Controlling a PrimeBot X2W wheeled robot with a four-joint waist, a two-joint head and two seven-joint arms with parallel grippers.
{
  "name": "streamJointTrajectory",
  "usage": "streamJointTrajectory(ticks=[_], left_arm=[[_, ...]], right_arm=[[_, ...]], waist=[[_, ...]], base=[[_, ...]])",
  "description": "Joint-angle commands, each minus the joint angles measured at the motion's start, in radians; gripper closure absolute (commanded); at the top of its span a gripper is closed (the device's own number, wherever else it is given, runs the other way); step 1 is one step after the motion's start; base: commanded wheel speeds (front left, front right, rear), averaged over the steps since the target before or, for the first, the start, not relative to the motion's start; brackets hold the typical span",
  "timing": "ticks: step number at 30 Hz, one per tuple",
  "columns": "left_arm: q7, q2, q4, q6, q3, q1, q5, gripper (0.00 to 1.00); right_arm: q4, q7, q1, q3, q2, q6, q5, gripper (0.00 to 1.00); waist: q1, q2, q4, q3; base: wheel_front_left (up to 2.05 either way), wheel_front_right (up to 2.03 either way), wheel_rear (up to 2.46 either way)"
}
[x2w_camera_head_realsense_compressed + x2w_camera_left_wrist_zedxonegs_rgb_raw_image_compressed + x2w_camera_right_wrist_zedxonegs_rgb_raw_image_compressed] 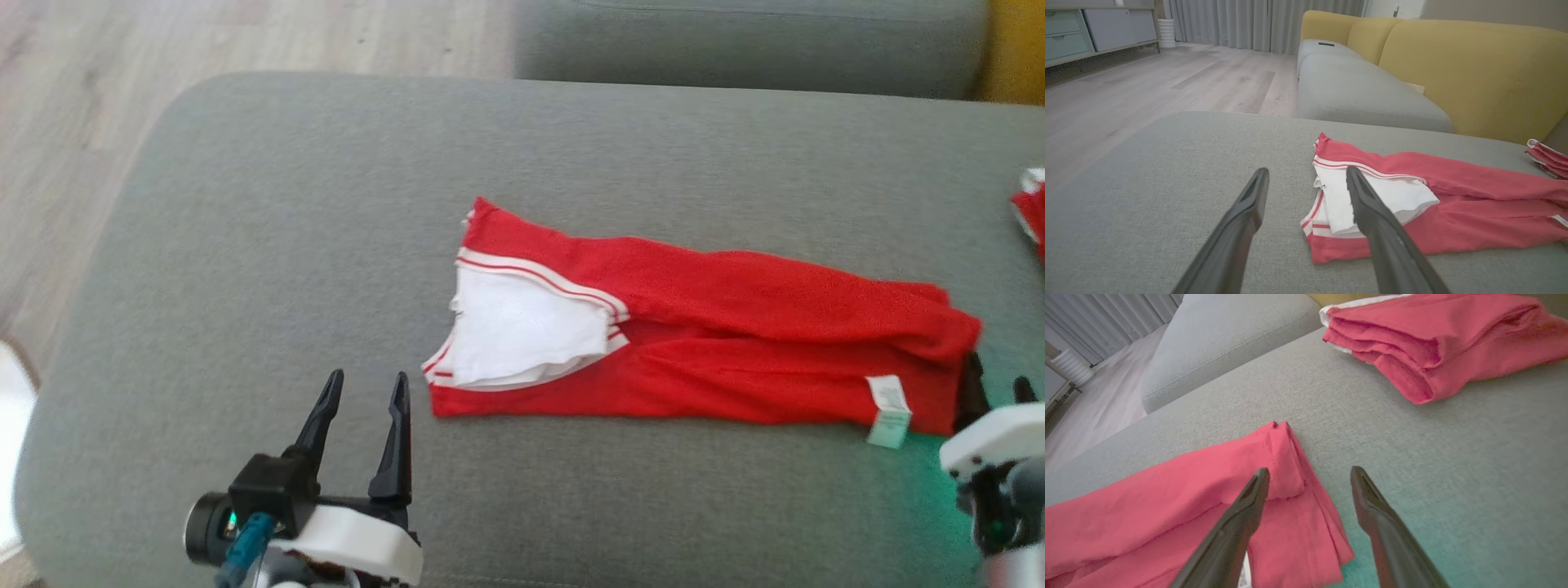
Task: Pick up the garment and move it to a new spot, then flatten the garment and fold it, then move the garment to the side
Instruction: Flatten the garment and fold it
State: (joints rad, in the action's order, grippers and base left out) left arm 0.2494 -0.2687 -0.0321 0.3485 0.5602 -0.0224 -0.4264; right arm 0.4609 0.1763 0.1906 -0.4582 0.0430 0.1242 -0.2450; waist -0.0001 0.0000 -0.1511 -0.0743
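Red garment (735,343) lies on the grey seat cushion (269,245), folded into a long narrow strip running left to right across the robot's front. Its left end shows a white panel (514,327) edged with red-and-white striped trim; a white care label (888,408) sticks out from the near edge close to the right end. Left gripper (367,376) sits low over bare cushion just beside the garment's left end, fingers spread apart, nothing between them. In the left wrist view one finger (1372,212) overlaps the white panel; contact with the fabric cannot be told. Right gripper (998,371) is at the garment's right end, fingers also spread and empty. In the right wrist view one finger (1241,522) is over the folded red edge, the other over bare cushion just beside it; whether either touches is not clear. A second red garment (1437,343), folded into a thick stack with a white edge, lies on the same cushion beyond the right gripper, apart from the first. Behind are another grey cushion (1363,94), a yellow backrest (1474,73), pale wood floor (1167,81) and grey curtains (1241,20).
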Motion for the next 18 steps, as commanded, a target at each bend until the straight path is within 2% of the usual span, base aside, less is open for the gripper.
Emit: streamJointTrajectory(ticks=[1,12,13,14,16,17,18], left_arm=[[0.012,0.012,-0.033,-0.024,-0.054,0.024,0.044,0.00],[0.012,0.074,-0.012,-0.105,-0.102,0.008,0.146,0.00],[0.012,0.080,-0.010,-0.112,-0.106,0.006,0.151,0.00],[0.012,0.085,-0.007,-0.119,-0.111,0.005,0.156,0.00],[0.012,0.093,-0.001,-0.130,-0.121,0.002,0.165,0.00],[0.012,0.096,0.003,-0.136,-0.127,0.001,0.168,0.00],[0.012,0.100,0.007,-0.141,-0.132,-0.001,0.171,0.00]], right_arm=[[0.016,0.006,0.076,-0.011,0.025,0.007,0.032,0.00],[0.252,0.041,0.194,-0.126,0.059,0.007,0.169,0.00],[0.273,0.047,0.203,-0.128,0.057,0.007,0.176,0.02],[0.293,0.055,0.212,-0.128,0.054,0.007,0.176,0.16],[0.331,0.075,0.228,-0.113,0.049,0.007,0.168,0.58],[0.344,0.080,0.233,-0.102,0.046,0.007,0.159,1.00],[0.355,0.080,0.237,-0.094,0.045,0.007,0.150,1.00]], waist=[[0.0001,0.0000,-0.037,-0.013],[0.0001,0.0000,-0.073,-0.030],[0.0001,0.0000,-0.073,-0.030],[0.0001,0.0000,-0.073,-0.029],[0.0001,0.0000,-0.070,-0.026],[0.0001,0.0000,-0.068,-0.024],[0.0001,0.0000,-0.066,-0.021]], base=[[0.00,0.00,0.00],[0.00,0.00,0.00],[0.00,0.00,0.00],[0.00,0.00,0.00],[0.00,0.00,0.00],[0.00,0.00,0.00],[0.00,0.00,0.00]])
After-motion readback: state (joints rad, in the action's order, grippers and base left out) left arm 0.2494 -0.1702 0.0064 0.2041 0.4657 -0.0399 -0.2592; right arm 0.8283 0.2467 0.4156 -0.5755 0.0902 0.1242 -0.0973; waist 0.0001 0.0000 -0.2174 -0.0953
